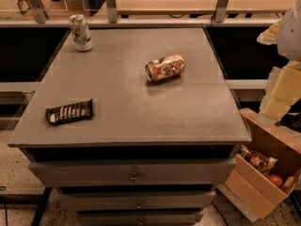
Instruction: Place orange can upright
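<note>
Grey metal drawer fronts [134, 172] with small pulls stack under the near edge of the flat grey tabletop [127, 131], which is closest to the camera. On that top, the dented orange-brown and cream drink can [164, 68] lies on its side, slightly right of the middle, its silver end facing left and a little toward the camera. Bare grey surface surrounds the orange can on every side; it sits well in from the right edge and from the far edge. Far to the left of the orange can and nearer the camera, a dark rectangular snack wrapper with white print [69, 112] lies flat close to the left edge. Left of the orange can and farther back, a green-and-white drink can [81, 32] stands upright near the far left corner. Right of the orange can, past the table's right edge, pale cream blocky arm segments [282, 91] enter from the frame's side. The gripper cannot be made out among them, so whether it is spread or closed cannot be told. Below those, lower right of the orange can, an open brown cardboard box [256, 192] sits on the speckled floor holding packets and a round red item.
</note>
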Action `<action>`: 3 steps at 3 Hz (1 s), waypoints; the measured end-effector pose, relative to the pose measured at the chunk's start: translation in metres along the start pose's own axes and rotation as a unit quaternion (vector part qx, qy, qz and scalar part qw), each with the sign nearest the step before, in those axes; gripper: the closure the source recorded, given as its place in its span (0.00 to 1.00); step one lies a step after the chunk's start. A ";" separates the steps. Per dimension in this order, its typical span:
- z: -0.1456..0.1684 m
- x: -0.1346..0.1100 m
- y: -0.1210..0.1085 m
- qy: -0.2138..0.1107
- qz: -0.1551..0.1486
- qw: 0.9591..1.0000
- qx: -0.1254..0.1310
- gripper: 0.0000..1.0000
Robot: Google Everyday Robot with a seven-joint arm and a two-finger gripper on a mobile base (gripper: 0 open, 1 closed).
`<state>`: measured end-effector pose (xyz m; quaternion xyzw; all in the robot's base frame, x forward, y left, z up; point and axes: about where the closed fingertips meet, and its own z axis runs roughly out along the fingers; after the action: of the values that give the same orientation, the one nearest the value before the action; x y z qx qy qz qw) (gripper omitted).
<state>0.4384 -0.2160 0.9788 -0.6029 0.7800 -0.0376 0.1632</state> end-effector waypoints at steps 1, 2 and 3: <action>0.000 0.000 0.000 0.000 0.000 1.000 0.000 0.00; 0.012 -0.009 -0.012 0.026 -0.036 0.999 0.007 0.00; 0.047 -0.027 -0.040 0.070 -0.108 0.992 0.017 0.00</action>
<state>0.4956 -0.1947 0.9508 -0.6768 0.7188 -0.1106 0.1139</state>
